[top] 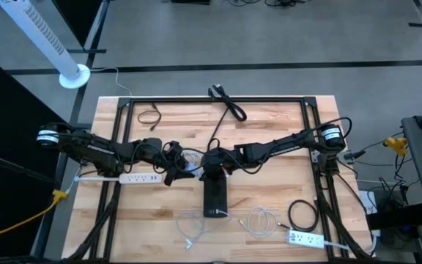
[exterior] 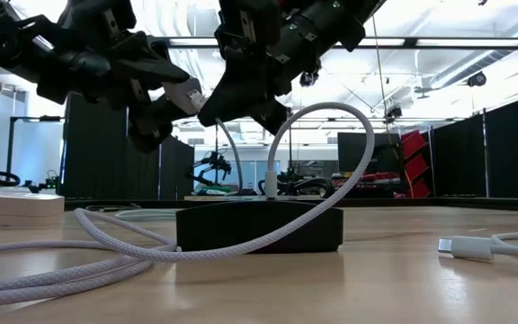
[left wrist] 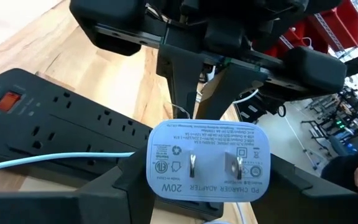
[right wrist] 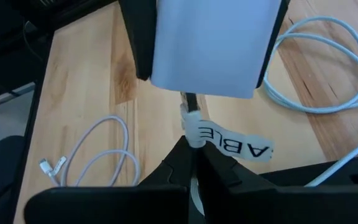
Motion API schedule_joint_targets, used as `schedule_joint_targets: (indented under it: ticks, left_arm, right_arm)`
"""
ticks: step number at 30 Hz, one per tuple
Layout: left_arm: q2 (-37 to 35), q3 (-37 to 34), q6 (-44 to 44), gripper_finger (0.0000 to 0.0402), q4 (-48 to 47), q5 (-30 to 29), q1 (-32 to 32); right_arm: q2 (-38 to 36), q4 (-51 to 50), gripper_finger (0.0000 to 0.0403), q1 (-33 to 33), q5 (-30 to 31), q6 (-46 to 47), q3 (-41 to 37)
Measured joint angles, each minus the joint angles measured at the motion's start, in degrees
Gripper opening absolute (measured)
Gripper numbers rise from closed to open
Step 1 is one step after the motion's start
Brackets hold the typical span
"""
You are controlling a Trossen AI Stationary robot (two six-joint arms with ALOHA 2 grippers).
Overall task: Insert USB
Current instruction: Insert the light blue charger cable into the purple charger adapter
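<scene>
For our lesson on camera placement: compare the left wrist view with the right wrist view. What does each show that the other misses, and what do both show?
Only the left wrist view shows the charger's pronged face with its 20W label and the black power strip with its orange switch. Only the right wrist view shows the cable plug at the charger's port, held in the right tool, its white tag, and a loose white cable on the table. Both show the white charger and the wooden table.

The right pincer (right wrist: 191, 152) pinches a USB plug (right wrist: 191, 118) beneath a white charger (right wrist: 213, 43).
</scene>
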Motion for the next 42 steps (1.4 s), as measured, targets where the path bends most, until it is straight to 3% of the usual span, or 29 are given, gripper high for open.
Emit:
schedule_joint_targets:
  ticks: [35, 42]
  left_arm:
    - [0.02, 0.00, 4.31, 0.0192, -1.33, -0.28, -1.40]
    - [0.00, -0.01, 8.49, 0.0192, -1.27, -1.96, -1.51]
  right_arm:
    - [-0.02, -0.58, 0.0000, -0.96, -1.00, 2.73, 1.37]
    - [-0.02, -1.48, 0.0000, -0.98, -0.15, 2.34, 1.41]
